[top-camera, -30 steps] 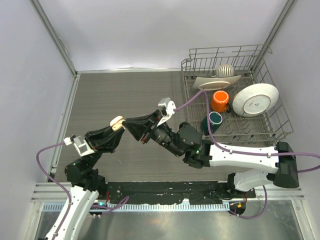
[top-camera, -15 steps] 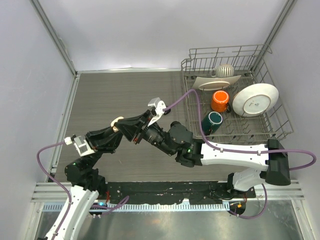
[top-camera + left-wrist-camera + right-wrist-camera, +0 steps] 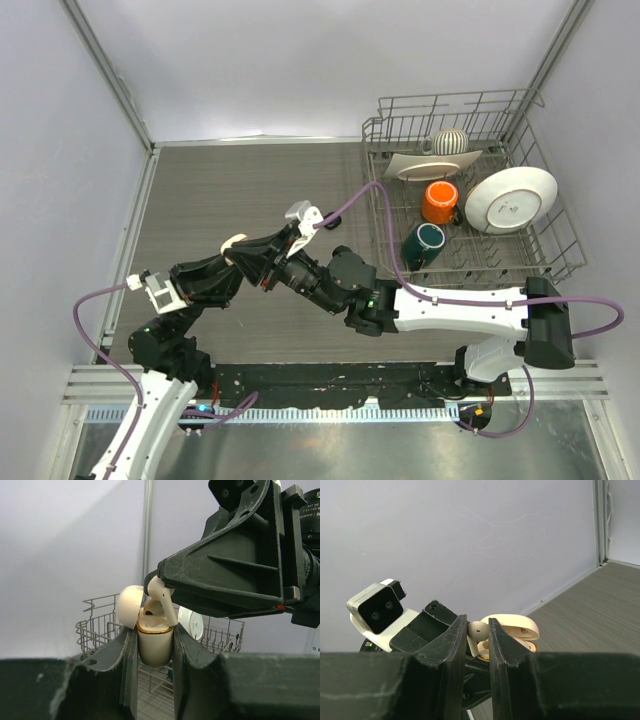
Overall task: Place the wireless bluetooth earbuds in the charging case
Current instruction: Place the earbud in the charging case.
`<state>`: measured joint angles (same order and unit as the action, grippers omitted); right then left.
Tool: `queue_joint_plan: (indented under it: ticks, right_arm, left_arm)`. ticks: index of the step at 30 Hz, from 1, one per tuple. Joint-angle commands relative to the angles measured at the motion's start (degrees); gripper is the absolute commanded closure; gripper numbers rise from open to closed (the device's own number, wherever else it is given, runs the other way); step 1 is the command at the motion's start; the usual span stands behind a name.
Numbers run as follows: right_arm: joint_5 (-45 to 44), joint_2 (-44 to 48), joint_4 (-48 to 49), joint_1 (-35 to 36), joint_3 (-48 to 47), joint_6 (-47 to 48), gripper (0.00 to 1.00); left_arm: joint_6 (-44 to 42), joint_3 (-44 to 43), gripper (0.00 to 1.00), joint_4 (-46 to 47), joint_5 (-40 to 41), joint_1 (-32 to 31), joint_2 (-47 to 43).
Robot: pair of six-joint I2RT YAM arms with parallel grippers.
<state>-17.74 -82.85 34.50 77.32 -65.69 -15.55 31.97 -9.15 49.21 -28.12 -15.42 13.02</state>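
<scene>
1. White earbud (image 3: 162,597), stem down, is pinched in the closed right hand (image 3: 477,627) at the mouth of the open charging case (image 3: 154,647), which the left hand (image 3: 154,640) clamps upright.
2. Risk: the stem looks tilted, so it may catch the case's rim and jam.
3. Released early, it likely drops to the surface (image 3: 220,190).

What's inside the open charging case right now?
A white earbud, pinched by the right gripper, has its stem at the charging case mouth. The wells below are hidden by the rim.
</scene>
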Motion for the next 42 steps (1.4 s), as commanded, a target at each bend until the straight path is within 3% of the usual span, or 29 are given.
queue_joint_plan:
  ticks: [1,24,42]
  right_arm:
    - [-2.21,-1.26,1.88,0.38,-3.30,2.02,0.99]
    - [-5.29,-1.70,2.68,-0.15,-3.65,3.60,0.99]
    - [-7.58,-2.67,4.34,-0.24,0.21,7.46,0.99]
  left_arm:
    - [1.52,-1.31,0.99,4.75,-0.45,0.04,-0.53]
    - [1.70,-0.26,0.99,5.11,-1.68,-0.05,-1.06]
    - [5.82,-0.61,0.99,12.31,-1.33,-0.05,0.96]
